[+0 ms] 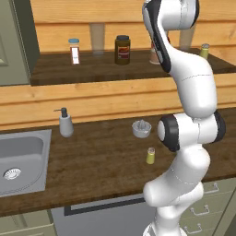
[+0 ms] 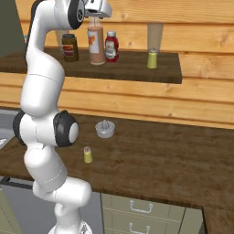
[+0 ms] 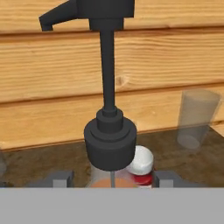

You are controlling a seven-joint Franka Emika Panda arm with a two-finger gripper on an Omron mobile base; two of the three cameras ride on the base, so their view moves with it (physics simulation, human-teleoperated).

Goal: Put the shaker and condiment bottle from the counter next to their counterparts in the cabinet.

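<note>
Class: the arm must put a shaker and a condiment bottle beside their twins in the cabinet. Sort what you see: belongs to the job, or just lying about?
Job: condiment bottle, counter shaker, red bottle, shelf shaker, cabinet.

Lying about: brown jar, striped jar, soap dispenser, juicer, sink.

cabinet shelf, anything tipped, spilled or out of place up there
Nothing stands out. The tall clear bottle of orange sauce stands upright on the dark brown shelf board beside the squat red sauce bottle, with the gripper around its neck. The dark brown jar and small yellow-green shaker are upright too.
</note>
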